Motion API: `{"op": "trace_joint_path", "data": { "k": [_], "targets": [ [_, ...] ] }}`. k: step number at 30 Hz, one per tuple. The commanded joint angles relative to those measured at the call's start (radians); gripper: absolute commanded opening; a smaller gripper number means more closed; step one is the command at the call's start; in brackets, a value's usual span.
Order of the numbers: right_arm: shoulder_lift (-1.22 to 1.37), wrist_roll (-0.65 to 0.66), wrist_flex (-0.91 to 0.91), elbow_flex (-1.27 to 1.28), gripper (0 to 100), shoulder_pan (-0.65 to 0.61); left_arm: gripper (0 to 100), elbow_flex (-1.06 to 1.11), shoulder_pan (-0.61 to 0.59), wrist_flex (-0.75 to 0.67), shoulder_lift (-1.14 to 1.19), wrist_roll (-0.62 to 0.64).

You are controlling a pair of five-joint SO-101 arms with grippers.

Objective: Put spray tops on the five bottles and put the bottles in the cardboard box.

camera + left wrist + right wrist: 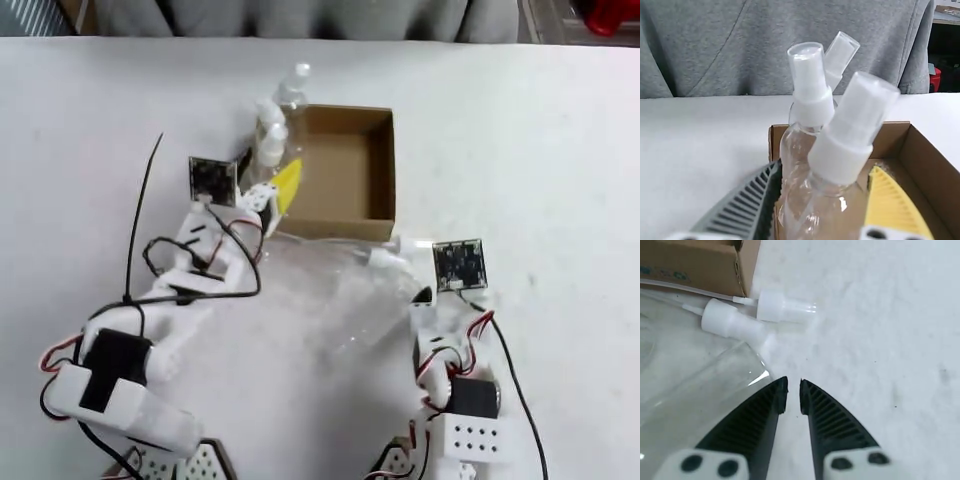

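Left tool (824,169) is gripping capped clear plastic bottle (842,150) at brown cardboard box (930,165); worth lowering gently w/o knocking neighbouring bottles (807,95); right tool (793,390) is sitting nearly closed, empty.

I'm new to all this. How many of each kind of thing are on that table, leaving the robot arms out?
Clear plastic bottles with white spray tops fitted: 3
Loose white spray tops lying on the table: 2
Brown cardboard box: 1
Total: 6
Clear topless bottles lying by the box blur together, so uncounted.
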Motion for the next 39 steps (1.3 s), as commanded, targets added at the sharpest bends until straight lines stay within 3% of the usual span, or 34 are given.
{"op": "trace_joint_path", "data": {
  "k": [1,15,21,27,39],
  "targets": [
    [-0.005,0.014,0.019,0.014,1.5,0.013,19,-0.005,-0.018,-0.009,-0.008,0.011],
    [-0.005,0.014,0.021,0.014,1.5,0.013,19,-0.003,-0.038,-0.008,-0.016,0.011],
    [-0.005,0.014,0.021,0.014,1.5,0.013,32,0.026,-0.031,-0.008,-0.018,0.011],
    [-0.005,0.014,0.022,0.014,1.5,0.013,32,0.035,-0.038,-0.008,-0.064,0.011],
    [-0.005,0.015,0.022,0.014,1.5,0.035,32,0.051,-0.039,0.219,-0.257,0.015]
  ]
}}
